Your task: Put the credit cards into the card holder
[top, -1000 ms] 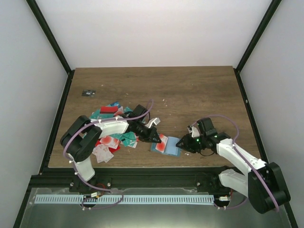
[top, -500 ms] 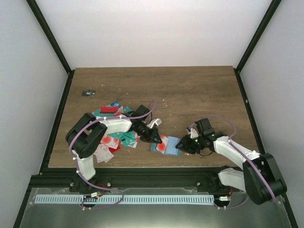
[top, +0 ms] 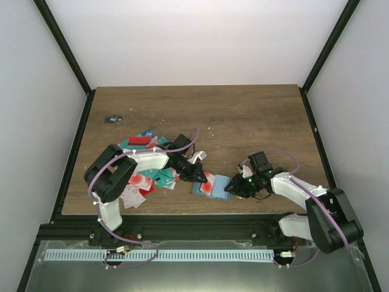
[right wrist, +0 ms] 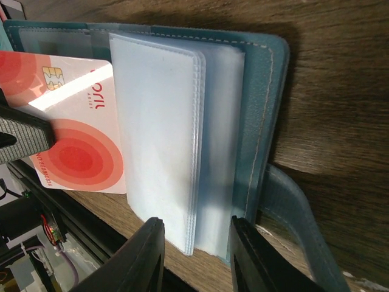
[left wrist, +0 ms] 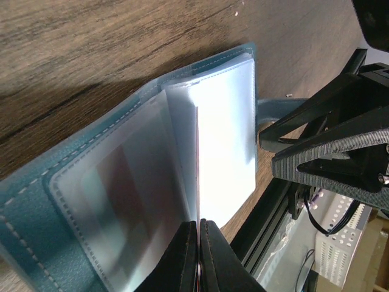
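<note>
The card holder lies open near the table's front edge, its clear sleeves fanned up from the teal cover. My left gripper is shut on a credit card, white with red circles. The card's far edge sits tucked in among the sleeves. My right gripper stands open at the holder's right edge. Its fingers straddle the near edge of the sleeve stack, one by the cover, with a small gap on the other side. The other credit cards lie heaped at the left.
The holder's tab curls off beside my right gripper. A small dark object lies at the far left. The table's front edge and black rail run just in front of the holder. My right gripper's fingers show at the right of the left wrist view.
My left gripper has slid the card a little rightward onto the holder. The right gripper has moved slightly down against the holder's edge. Both jaws stand as before.
</note>
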You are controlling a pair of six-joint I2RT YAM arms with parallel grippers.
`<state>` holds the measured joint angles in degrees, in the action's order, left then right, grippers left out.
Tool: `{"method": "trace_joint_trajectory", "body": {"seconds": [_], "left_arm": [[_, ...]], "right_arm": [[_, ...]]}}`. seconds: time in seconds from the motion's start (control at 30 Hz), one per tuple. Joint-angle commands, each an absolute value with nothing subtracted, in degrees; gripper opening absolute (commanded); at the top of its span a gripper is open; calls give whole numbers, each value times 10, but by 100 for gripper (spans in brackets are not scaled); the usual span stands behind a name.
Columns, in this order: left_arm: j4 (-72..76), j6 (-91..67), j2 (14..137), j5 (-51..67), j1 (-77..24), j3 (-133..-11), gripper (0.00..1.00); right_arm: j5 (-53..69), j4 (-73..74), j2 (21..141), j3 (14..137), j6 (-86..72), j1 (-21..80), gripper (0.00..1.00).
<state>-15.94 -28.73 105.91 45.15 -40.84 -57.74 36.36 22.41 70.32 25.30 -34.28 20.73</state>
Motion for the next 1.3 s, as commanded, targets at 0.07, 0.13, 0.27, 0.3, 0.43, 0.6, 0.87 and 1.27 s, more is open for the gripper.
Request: {"method": "trace_joint_trajectory", "body": {"seconds": [0.07, 0.13, 0.27, 0.3, 0.43, 0.6, 0.87, 1.27], "left_arm": [[-167, -287, 1052, 440, -412, -580, 4], [-169, -288, 1051, 439, -411, -580, 4], [-169, -292, 1052, 438, -411, -579, 4], [-166, -292, 1052, 441, -412, -579, 4], [-157, -294, 1062, 452, -416, -585, 4], [-144, -305, 1076, 460, -426, -595, 4], [-124, -323, 1083, 466, -430, -604, 4], [-94, -345, 1098, 459, -432, -604, 4]], "right_arm": [[367, 212, 712, 249, -330, 206, 32], [368, 212, 714, 249, -329, 207, 32], [371, 210, 718, 249, -327, 206, 32], [371, 210, 720, 248, -327, 206, 32], [373, 205, 729, 248, -324, 207, 32], [374, 199, 742, 249, -321, 206, 31], [373, 193, 752, 248, -318, 206, 31], [375, 190, 760, 248, -316, 207, 31]]}}
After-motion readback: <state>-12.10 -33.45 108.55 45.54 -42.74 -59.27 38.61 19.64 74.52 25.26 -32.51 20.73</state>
